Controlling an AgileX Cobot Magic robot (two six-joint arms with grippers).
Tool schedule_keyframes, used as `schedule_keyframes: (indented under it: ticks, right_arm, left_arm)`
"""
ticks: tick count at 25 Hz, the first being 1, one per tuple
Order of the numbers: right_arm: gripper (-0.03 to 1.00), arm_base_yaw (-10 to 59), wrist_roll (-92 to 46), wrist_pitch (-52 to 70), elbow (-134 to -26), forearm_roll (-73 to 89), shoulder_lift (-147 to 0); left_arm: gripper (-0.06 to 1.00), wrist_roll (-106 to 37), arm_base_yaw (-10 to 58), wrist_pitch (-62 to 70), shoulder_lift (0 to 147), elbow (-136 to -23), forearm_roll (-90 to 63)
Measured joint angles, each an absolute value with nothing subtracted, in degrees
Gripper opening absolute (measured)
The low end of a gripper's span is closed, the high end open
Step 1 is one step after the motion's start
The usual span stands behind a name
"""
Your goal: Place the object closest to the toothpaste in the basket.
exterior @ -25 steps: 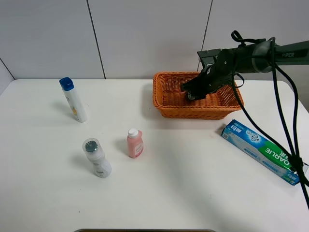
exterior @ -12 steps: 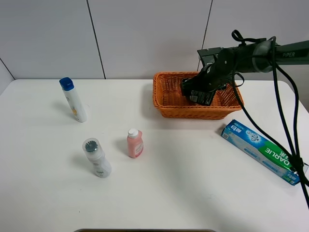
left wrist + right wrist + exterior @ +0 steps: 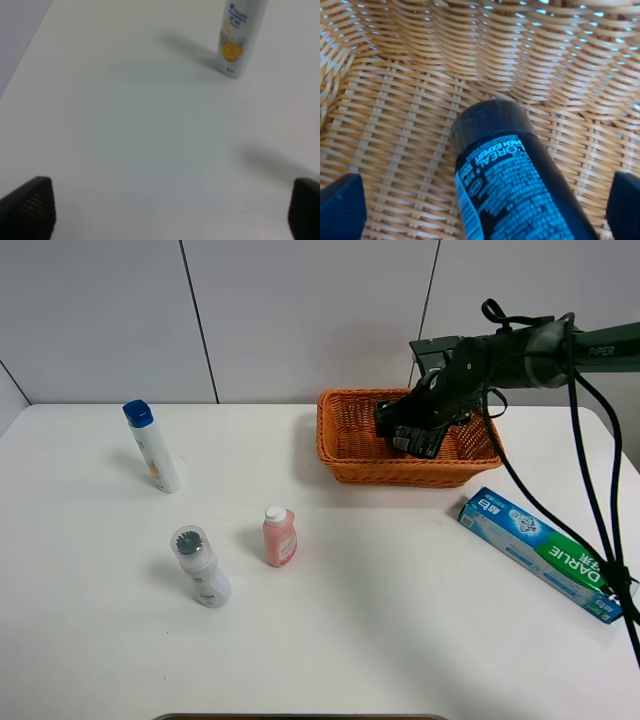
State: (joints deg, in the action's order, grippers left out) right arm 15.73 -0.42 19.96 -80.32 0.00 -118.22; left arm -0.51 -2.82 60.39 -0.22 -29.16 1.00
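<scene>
The orange wicker basket (image 3: 400,472) stands at the back right of the table. My right gripper (image 3: 408,426) hangs inside it, open. In the right wrist view the gripper (image 3: 480,210) has its fingertips (image 3: 340,207) wide apart, and a black L'Oreal bottle (image 3: 510,170) lies between them on the basket floor (image 3: 420,75), touched by neither. The bottle shows dark under the gripper in the exterior view (image 3: 420,442). The toothpaste box (image 3: 545,552) lies on the table to the right of the basket. My left gripper (image 3: 172,207) is open and empty over bare table; the exterior view does not show it.
A white bottle with a blue cap (image 3: 153,447) stands at the far left and also shows in the left wrist view (image 3: 240,35). A small pink bottle (image 3: 279,536) and a grey-capped bottle (image 3: 200,567) stand at the middle left. Black cables (image 3: 590,470) hang along the right side.
My right gripper has risen a little inside the basket and its jaws now stand apart around the black bottle. Nothing else on the table has moved.
</scene>
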Motion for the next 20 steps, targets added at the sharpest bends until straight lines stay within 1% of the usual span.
schedule_keyframes:
  ticks: [8, 16, 20]
  right_arm:
    - [0.99, 15.73, -0.42, 22.67, -80.38, 0.0, -111.09]
    - [0.99, 15.73, -0.42, 28.59, -80.38, 0.0, -99.07]
    - [0.99, 15.73, -0.42, 33.83, -80.38, 0.0, -92.58]
  left_arm:
    - [0.94, -0.51, -2.82, 60.39, -0.22, -29.16, 1.0]
    - [0.94, -0.51, -2.82, 60.39, -0.22, -29.16, 0.94]
    - [0.94, -0.51, -2.82, 60.39, -0.22, -29.16, 0.94]
